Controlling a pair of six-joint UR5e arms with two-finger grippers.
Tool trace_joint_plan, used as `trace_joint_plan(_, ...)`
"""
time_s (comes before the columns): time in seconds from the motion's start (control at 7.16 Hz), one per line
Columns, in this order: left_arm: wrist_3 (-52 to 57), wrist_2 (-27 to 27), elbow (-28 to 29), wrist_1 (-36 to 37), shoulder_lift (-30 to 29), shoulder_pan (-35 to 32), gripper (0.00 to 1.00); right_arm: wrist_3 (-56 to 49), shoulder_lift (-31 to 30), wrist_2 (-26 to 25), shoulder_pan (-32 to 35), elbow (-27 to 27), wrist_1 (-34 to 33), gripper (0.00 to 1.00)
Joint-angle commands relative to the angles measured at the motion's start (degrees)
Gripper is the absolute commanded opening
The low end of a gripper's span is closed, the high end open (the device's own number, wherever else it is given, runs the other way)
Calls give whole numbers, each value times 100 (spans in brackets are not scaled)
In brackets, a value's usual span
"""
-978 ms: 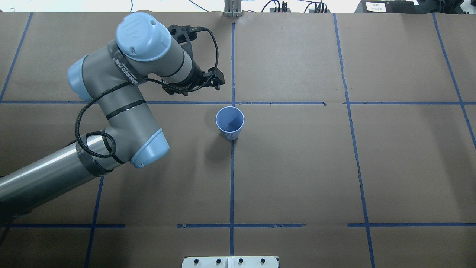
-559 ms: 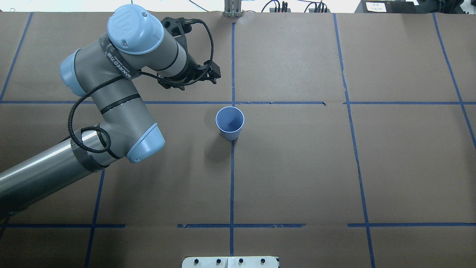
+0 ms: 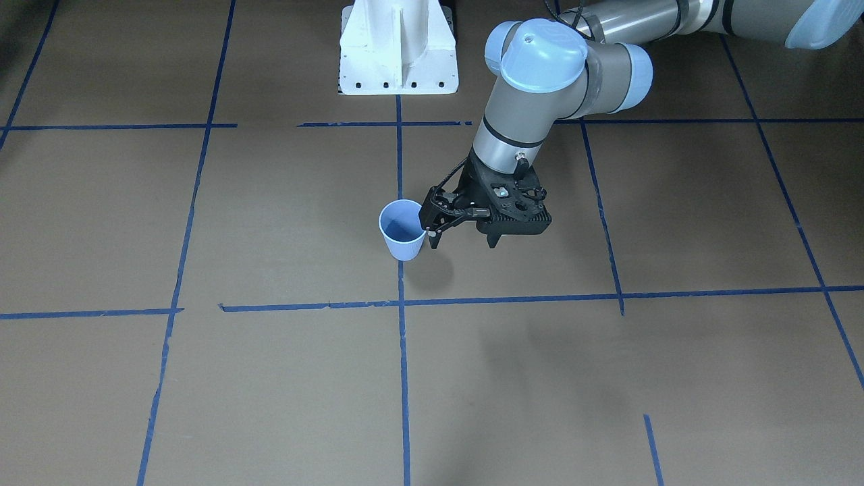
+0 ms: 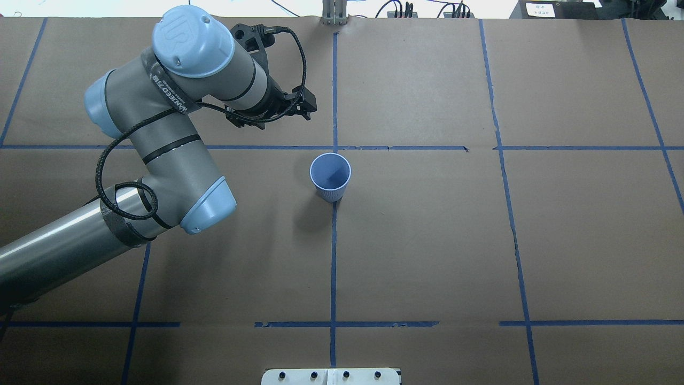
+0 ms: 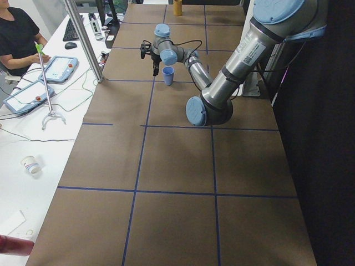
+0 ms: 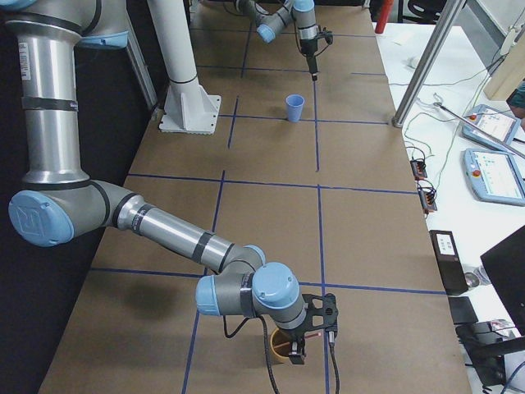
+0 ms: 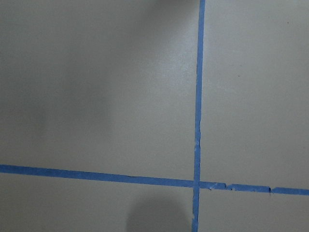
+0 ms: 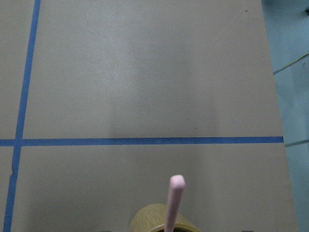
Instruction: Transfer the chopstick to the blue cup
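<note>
The blue cup (image 4: 330, 176) stands upright at the table's middle on a tape line; it also shows in the front view (image 3: 403, 235). I see no stick in it. My left gripper (image 3: 432, 237) points down and hangs just beside the cup's rim, on its far side in the overhead view (image 4: 307, 107); its fingers are open and empty. A pale pink chopstick (image 8: 174, 203) stands upright in a tan cup (image 8: 145, 221) right below my right wrist camera. My right gripper (image 6: 302, 349) hovers at that tan cup (image 6: 279, 349); it is open and starting to close.
Blue tape lines (image 4: 333, 256) grid the brown paper table. The white robot base (image 3: 398, 47) stands at the near middle edge. Beyond the table's far edge an operator (image 5: 19, 33) sits at a desk with tablets, metal posts and cables.
My left arm has barely moved, its gripper staying just beside the blue cup. The cup has not moved.
</note>
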Motion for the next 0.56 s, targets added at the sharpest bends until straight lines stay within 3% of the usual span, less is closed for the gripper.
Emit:
trace_joint_plan(0.0, 0, -2, -11, 5, 0, 0, 100, 30, 134, 11, -2, -151, 24, 90)
trace_joint_plan(0.28, 0, 7, -2, 5, 0, 0, 100, 109, 143, 46, -2, -169, 24, 88)
trace_joint_plan(0.42, 0, 7, -10, 5, 0, 0, 100, 109, 143, 46, -2, -186, 16, 81)
